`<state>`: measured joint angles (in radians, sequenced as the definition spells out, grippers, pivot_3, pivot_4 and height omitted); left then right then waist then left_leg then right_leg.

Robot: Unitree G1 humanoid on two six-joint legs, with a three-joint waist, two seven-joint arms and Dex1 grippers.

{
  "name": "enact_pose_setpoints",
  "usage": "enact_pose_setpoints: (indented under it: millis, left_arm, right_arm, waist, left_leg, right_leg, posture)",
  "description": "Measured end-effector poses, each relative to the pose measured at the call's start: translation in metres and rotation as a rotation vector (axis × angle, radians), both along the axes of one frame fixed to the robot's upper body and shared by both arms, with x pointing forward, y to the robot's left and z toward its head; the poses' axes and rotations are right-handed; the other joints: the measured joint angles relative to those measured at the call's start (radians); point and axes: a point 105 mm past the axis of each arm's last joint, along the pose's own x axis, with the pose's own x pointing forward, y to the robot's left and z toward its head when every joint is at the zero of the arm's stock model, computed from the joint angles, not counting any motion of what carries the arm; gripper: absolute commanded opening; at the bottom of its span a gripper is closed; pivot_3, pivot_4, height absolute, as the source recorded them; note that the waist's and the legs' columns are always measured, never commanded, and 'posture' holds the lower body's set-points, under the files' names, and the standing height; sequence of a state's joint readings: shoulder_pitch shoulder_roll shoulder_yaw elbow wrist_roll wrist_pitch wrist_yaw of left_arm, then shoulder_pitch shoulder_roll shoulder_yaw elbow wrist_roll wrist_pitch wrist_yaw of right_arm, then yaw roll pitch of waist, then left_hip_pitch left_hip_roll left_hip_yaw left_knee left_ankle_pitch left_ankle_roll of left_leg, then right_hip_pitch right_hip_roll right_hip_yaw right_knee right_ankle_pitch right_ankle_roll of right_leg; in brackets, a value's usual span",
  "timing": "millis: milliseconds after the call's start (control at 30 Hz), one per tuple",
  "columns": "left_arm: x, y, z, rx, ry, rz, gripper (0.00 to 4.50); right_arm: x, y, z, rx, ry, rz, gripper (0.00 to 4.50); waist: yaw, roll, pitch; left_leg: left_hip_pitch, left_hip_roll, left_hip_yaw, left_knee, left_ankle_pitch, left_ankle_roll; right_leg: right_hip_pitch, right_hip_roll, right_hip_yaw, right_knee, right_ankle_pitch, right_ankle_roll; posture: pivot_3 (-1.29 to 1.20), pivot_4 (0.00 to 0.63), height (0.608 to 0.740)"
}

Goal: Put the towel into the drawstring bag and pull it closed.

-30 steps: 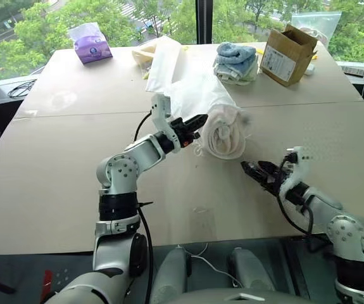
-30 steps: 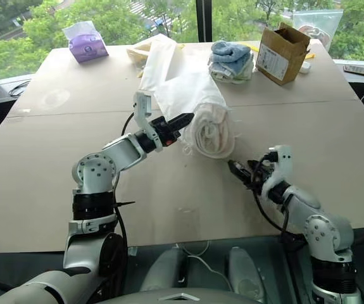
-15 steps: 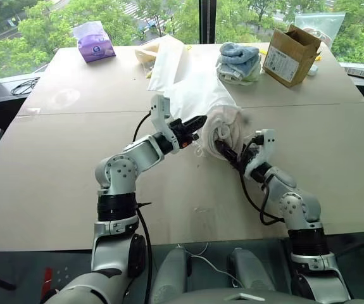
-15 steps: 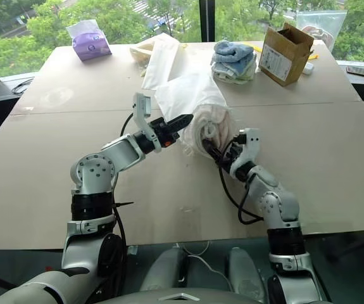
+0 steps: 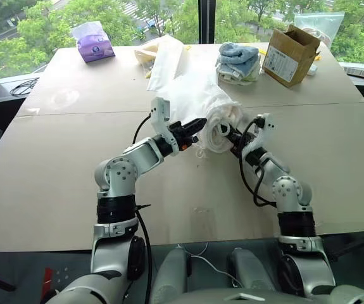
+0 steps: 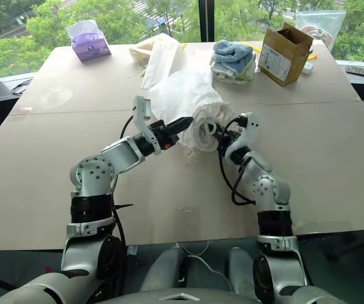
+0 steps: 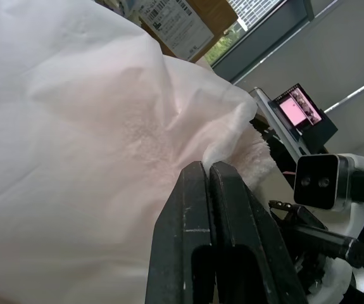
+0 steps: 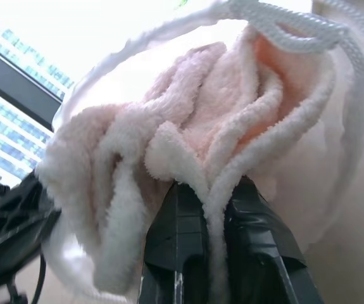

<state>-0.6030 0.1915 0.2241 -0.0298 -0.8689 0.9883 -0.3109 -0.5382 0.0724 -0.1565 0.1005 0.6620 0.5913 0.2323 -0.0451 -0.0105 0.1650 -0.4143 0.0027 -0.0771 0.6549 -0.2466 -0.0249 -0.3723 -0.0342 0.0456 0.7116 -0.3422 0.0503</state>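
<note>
The right gripper (image 8: 207, 209) has its two black fingers clenched on a fold of the towel (image 8: 188, 126), the fluffy cream cloth bulging up around them at the mouth of the drawstring bag (image 5: 197, 101). The left gripper (image 7: 208, 174) is pinched tight on the thin white fabric at the bag's rim (its fingers meet with the cloth caught between them). Seen from above, the two grippers face each other across the bag's opening, left gripper on one side, right on the other, with the bag lifted slightly at its mouth and its body trailing back on the table (image 5: 55, 164). A white cord (image 8: 283, 22) loops over the towel. Farther back sit a purple tissue pack (image 5: 93, 43), folded blue towels (image 5: 237, 58) and a cardboard box (image 5: 289, 54).
</note>
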Motion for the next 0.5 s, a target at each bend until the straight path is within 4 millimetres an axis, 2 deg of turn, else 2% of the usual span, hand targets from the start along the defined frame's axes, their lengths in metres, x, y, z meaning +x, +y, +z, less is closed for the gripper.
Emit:
enact_pose_setpoints:
  millis: [133, 267, 400, 500]
  left_arm:
    - [-0.003, -0.005, 0.001, -0.018, 0.001, -0.033, 0.0]
    - [-0.004, -0.007, 0.002, -0.016, 0.0, -0.044, 0.0]
    - [-0.005, -0.007, 0.003, -0.024, -0.004, -0.054, 0.0]
    - [-0.007, -0.009, 0.004, -0.032, -0.005, -0.07, 0.0]
  right_arm:
    - [0.026, 0.01, 0.014, 0.075, 0.036, 0.005, 0.03]
    - [0.041, 0.021, 0.02, 0.137, 0.07, 0.031, 0.03]
    - [0.035, 0.04, 0.035, 0.195, 0.045, 0.164, 0.03]
    - [0.022, 0.043, 0.031, 0.236, 0.062, 0.288, 0.03]
  waist:
    - [0.0, 0.0, 0.0]
    - [-0.003, 0.0, 0.0]
    - [-0.009, 0.0, 0.0]
    - [-0.012, 0.0, 0.0]
  left_leg:
    - [0.0, 0.0, 0.0, 0.0, 0.0, 0.0]
    - [0.0, 0.0, 0.001, -0.001, 0.0, 0.0]
    - [-0.001, 0.0, 0.001, -0.002, 0.0, 0.0]
    - [-0.001, 0.0, 0.0, -0.002, 0.0, 0.0]
  right_leg:
    - [0.0, 0.0, 0.0, 0.0, 0.0, 0.0]
    - [-0.001, 0.0, 0.0, 0.0, 0.0, 0.0]
    - [-0.001, 0.0, 0.0, 0.0, 0.0, 0.0]
    - [-0.001, -0.001, 0.0, 0.0, 0.0, 0.0]
  posture:
    - [0.0, 0.15, 0.74]
    - [0.0, 0.15, 0.74]
    - [0.0, 0.15, 0.74]
    - [0.0, 0.15, 0.74]
